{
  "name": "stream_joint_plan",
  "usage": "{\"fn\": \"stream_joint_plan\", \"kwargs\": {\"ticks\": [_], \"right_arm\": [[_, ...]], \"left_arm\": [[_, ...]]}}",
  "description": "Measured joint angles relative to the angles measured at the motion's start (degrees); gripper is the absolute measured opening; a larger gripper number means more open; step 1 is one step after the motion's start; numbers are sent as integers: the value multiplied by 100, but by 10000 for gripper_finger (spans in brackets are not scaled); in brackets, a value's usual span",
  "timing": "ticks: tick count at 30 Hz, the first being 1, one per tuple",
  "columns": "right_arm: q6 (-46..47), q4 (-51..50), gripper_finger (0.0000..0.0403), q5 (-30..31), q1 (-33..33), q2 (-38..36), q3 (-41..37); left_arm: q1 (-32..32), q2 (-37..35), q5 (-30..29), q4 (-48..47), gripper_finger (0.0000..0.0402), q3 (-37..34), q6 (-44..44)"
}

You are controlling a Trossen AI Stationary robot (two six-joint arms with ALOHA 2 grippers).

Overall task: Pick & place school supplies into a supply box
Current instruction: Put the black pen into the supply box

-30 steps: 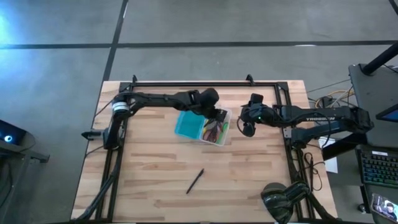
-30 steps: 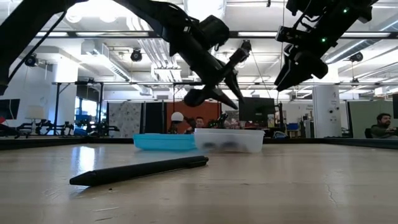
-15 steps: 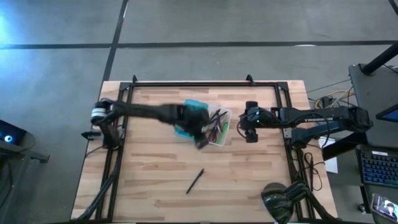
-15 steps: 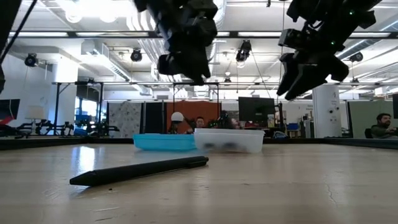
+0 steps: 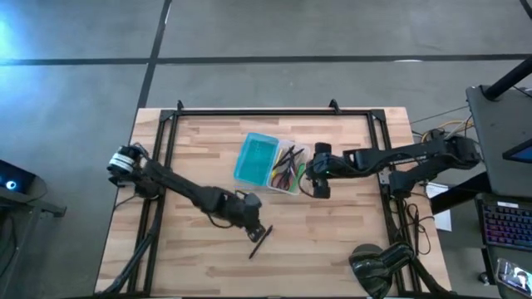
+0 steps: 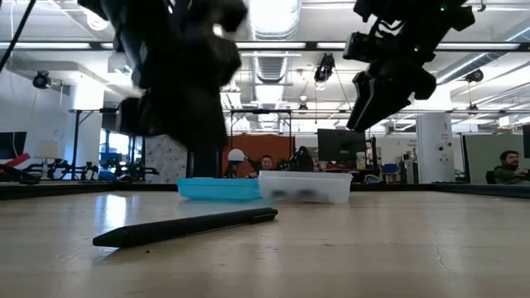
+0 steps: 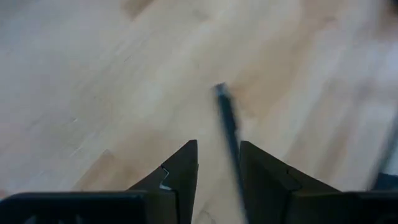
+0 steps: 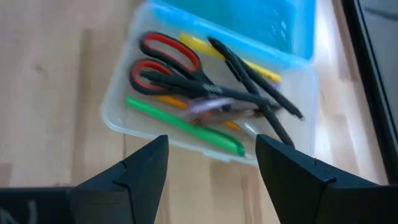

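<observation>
The supply box (image 5: pixel 270 164) lies open in the middle of the table, with a teal half (image 8: pixel 249 18) and a clear half (image 8: pixel 118 118). The clear half holds red-handled scissors (image 8: pixel 165 59), a green pen (image 8: pixel 186 127), a yellow one (image 8: pixel 205 46) and dark pens (image 8: pixel 255 81). A lone dark pen (image 5: pixel 260 241) lies flat on the wood nearer the front edge. My left gripper (image 7: pixel 217 155) is open and hovers just above this pen (image 7: pixel 229 124). My right gripper (image 8: pixel 211 149) is open and hangs by the box's right side, above the table.
A black frame rail (image 5: pixel 274 110) runs round the tabletop. Bare wood (image 5: pixel 332 241) stretches across the front and the right of the pen. Beyond the table's far edge, the low view shows a room with desks and a seated person (image 6: pixel 509 165).
My left gripper has swung from over the supply box toward the table's near edge and sunk a little; it now hangs over the loose dark pen. My right gripper has moved left toward the box and tipped downward. The box and the pen have stayed put.
</observation>
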Motion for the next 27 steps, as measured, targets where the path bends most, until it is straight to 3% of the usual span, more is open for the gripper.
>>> {"fn": "stream_joint_plan", "kwargs": {"ticks": [4, 9, 15, 20, 27], "right_arm": [[168, -303, 233, 27, -77, 23, 104], [-328, -325, 233, 22, -140, -16, 77], [-609, -322, 233, 14, -161, -56, 47], [-611, -318, 233, 30, -165, -242, -27], [-616, -325, 233, 136, -231, -548, -196]], "left_arm": [[-49, 452, -77, -57, 103, 343, -388], [-84, 1017, 35, -629, 103, 1136, -768], [-186, 1648, 23, -1990, 103, 2254, -796], [-237, 2258, 82, -2503, 103, 3023, -760], [-219, 2762, 385, -2864, 91, 3322, -741]]}}
